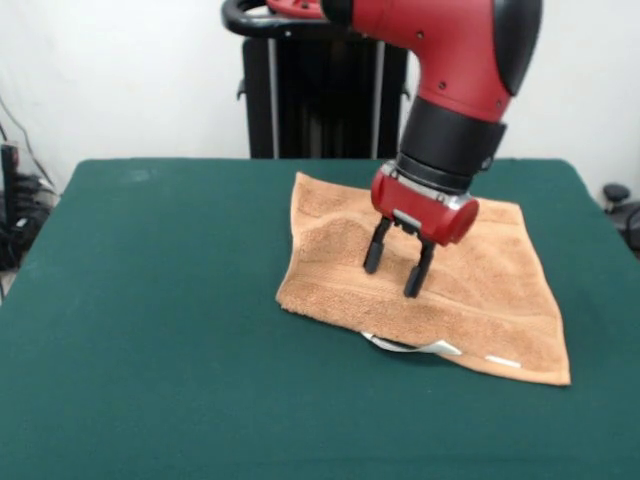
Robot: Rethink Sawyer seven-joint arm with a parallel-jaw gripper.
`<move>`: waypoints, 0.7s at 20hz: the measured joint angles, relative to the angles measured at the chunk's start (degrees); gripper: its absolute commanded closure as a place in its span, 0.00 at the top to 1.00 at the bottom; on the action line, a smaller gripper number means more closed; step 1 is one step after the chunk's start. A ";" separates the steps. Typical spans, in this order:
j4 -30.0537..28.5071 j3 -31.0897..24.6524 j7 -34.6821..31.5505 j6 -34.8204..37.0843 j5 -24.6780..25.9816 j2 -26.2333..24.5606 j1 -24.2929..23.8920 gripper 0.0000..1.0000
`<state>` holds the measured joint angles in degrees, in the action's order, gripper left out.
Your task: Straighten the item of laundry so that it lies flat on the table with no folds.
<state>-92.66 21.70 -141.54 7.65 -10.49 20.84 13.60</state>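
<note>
The item of laundry, a tan-orange terry towel (470, 290), lies spread on the dark green table (170, 300) right of centre. Its near edge shows white labels (445, 349) and lifts slightly there, with a shadow beneath. A soft ripple runs across its far left part. My gripper (394, 270) hangs over the towel's middle, open, its two black fingers (376, 250) pointing down with nothing between them. The tips sit at or just above the cloth; contact cannot be judged.
The red and black arm comes down from the top right over the towel's far side. A black stand rises behind the table's far edge. Cables and dark gear lie off the table at the left, and a dark object sits off its right edge.
</note>
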 measured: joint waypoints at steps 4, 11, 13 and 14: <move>0.05 2.56 0.00 -2.22 -2.49 -2.26 2.27 1.00; 0.44 6.40 0.00 -6.81 -5.95 -5.18 2.82 1.00; 0.45 6.69 0.00 -6.82 -6.23 -5.16 2.80 1.00; 0.44 6.81 0.00 -6.82 -6.34 -5.11 2.80 1.00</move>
<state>-92.22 28.51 -141.54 0.83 -16.83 15.73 16.40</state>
